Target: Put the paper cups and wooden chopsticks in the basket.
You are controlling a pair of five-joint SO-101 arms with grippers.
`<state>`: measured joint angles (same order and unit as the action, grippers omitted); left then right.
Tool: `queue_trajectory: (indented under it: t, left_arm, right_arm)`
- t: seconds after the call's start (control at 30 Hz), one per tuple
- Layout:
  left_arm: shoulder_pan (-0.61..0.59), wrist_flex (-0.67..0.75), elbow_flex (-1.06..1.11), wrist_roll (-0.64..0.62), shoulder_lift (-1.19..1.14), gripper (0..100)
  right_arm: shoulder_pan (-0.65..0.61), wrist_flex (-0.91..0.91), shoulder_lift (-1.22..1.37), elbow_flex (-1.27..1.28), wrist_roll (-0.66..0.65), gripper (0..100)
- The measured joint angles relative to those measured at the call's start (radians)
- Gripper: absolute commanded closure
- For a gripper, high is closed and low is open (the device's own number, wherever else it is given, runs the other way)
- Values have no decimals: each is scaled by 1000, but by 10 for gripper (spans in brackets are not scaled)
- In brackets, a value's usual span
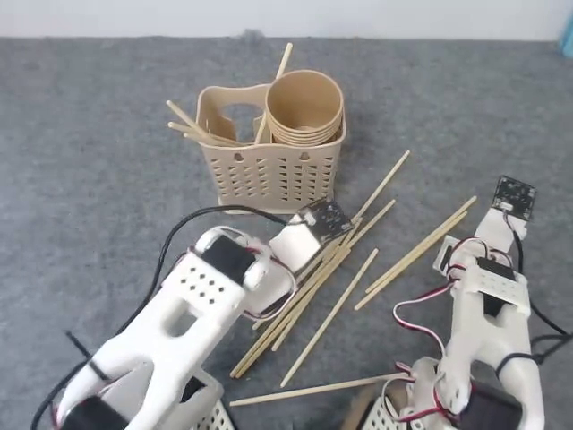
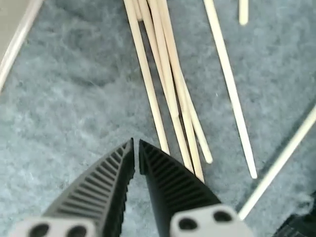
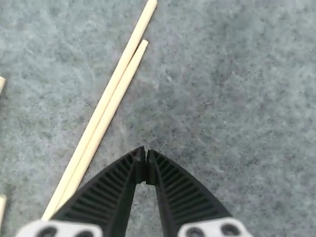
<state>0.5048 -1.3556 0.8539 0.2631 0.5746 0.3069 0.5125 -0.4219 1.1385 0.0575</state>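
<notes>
Left tool [image 2: 136, 144] tip-down beside chopsticks [image 2: 170, 84]

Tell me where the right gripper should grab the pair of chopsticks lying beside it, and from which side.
Grip the pair of chopsticks around mid-length, coming straight down from above with the jaws straddling both sticks. They lie flat and side by side on the mat, so only their long edges offer purchase. The right gripper is shut and would need opening first.

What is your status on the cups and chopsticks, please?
Left gripper shut, empty, by loose chopsticks. Right gripper shut, empty. Paper cups in basket. No obstruction seen.
</notes>
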Motion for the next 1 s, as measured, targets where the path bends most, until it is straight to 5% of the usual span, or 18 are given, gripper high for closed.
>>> queue_trajectory:
  t: [0.33, 0.57, 0.83, 1.0]
  left_arm:
    - [0, 35, 0, -2, 12, 694]
    - [0, 189, 133, 2, -28, 733]
    - [0, 345, 110, -3, -358, 746]
    - [9, 342, 63, 0, -433, 905]
  right_arm:
    - [0, 0, 0, 0, 0, 990]
    - [0, 0, 0, 0, 0, 990]
    - [0, 0, 0, 0, 0, 990]
    - [0, 0, 0, 0, 0, 990]
